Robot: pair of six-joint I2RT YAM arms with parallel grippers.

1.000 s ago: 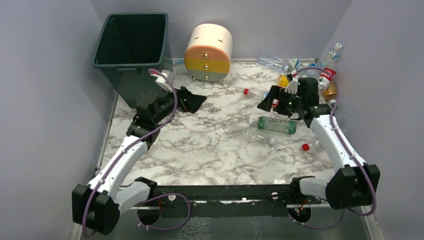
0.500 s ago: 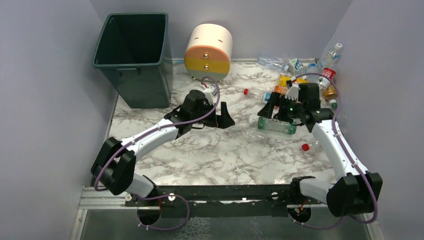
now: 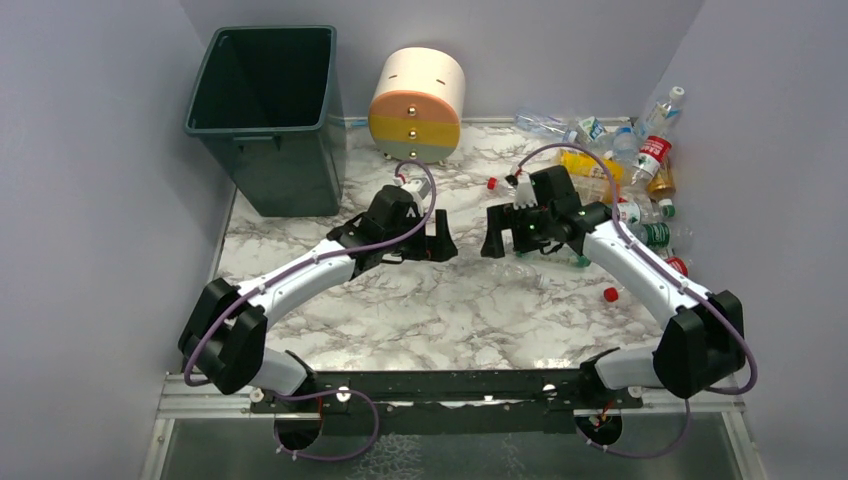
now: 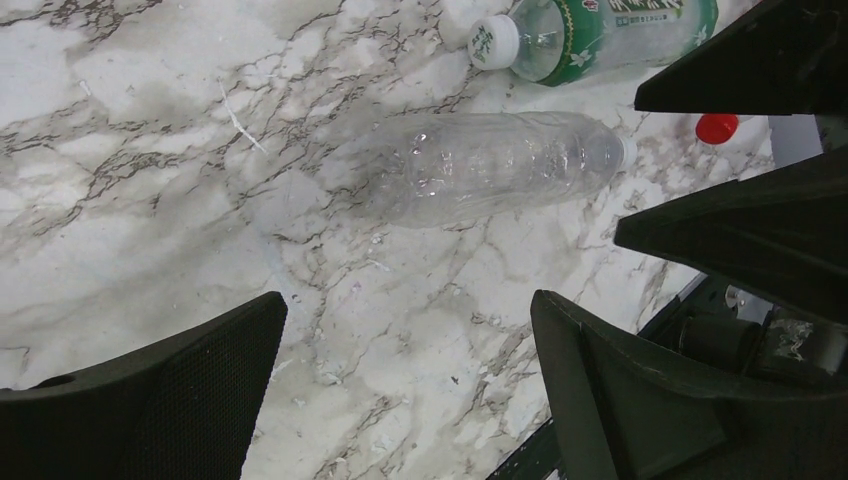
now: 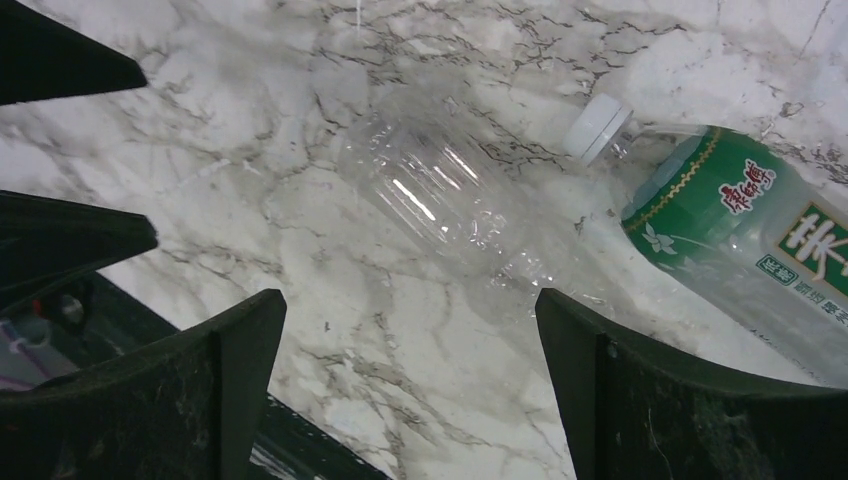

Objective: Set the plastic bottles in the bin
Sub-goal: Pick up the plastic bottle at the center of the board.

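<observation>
Centrally, left hand near right hand

Bare marble table lies open at lower centre. The bottles crowd the upper right; a drawer unit flanks the bin.

A marble-patterned table is carrying everything. The dark green bin is standing at its far left corner, with a round drawer unit to its right. A clear unlabelled bottle is lying on its side near the middle, a green-labelled bottle just beside it. More plastic bottles are lying heaped at the far right, and a red cap is lying nearer.
</observation>
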